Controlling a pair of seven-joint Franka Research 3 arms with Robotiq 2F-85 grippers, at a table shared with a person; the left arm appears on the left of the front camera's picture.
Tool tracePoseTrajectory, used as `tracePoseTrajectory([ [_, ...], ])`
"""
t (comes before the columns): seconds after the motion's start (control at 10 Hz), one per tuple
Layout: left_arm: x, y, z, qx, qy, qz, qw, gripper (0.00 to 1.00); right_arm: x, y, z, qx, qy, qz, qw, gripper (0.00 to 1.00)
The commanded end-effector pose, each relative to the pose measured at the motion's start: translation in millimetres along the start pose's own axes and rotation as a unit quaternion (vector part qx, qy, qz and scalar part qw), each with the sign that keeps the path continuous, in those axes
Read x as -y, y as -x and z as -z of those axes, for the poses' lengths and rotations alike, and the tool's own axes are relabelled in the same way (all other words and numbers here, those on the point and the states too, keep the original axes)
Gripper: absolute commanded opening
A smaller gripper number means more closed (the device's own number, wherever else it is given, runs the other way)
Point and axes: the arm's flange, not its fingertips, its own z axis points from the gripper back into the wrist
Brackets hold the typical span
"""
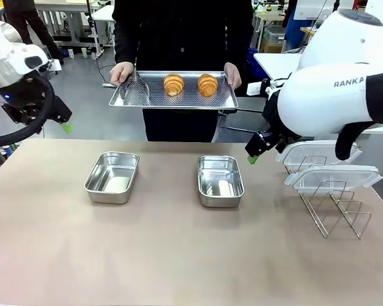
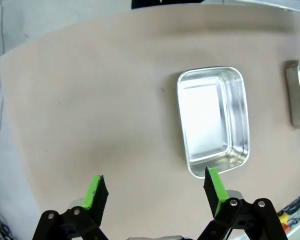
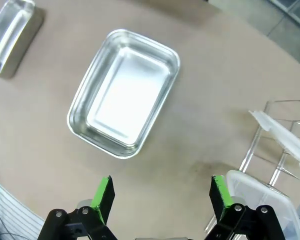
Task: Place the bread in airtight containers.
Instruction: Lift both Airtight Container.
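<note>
- Left pincer: jaws apart and holding nothing, raised over the left side of the table. The left pan lies below and just ahead of its green fingertips.
- Right pincer: jaws apart, nothing between them, raised over the table between the right pan and the wire rack.
- Bread: the left croissant and the right croissant lie side by side, apart, on a perforated tray.
- Tray support: a person at the far side holds the tray above table level, one hand and the other hand at its two ends.
- Pans: both stand open-topped on the table, well apart, their bright floors showing.
- Clear lids: the upper lid and the lower lid rest on the wire rack at the table's right.
</note>
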Motion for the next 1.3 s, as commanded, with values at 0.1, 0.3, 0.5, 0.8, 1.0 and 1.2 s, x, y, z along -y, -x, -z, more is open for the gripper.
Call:
tracePoseTrajectory([
  [0.1, -7, 1, -8, 0.012, -0.005, 0.009, 1.0, 1.0, 3, 2, -11, 0.01, 0.01, -0.006, 1.0, 1.0],
  [0.3, -7, 1, -8, 0.012, -0.005, 0.009, 1.0, 1.0, 3, 2, -11, 0.01, 0.01, -0.006, 1.0, 1.0],
  [0.5, 16, 2, 11, 0.007, -0.006, 0.011, 1.0, 1.0, -8, -8, 5, -0.002, 0.031, 0.029, 0.999, 1.0],
  [0.8, 55, -1, 36, -0.028, -0.059, 0.004, 0.998, 1.0, -24, -32, 45, -0.024, 0.064, 0.132, 0.989, 1.0],
  [1.0, 66, -1, 48, -0.038, -0.076, -0.011, 0.996, 1.0, -29, -36, 64, -0.028, 0.063, 0.159, 0.985, 1.0],
  [1.2, 74, 0, 72, -0.056, -0.093, -0.024, 0.994, 1.0, -25, -38, 83, -0.018, 0.078, 0.193, 0.978, 1.0],
])
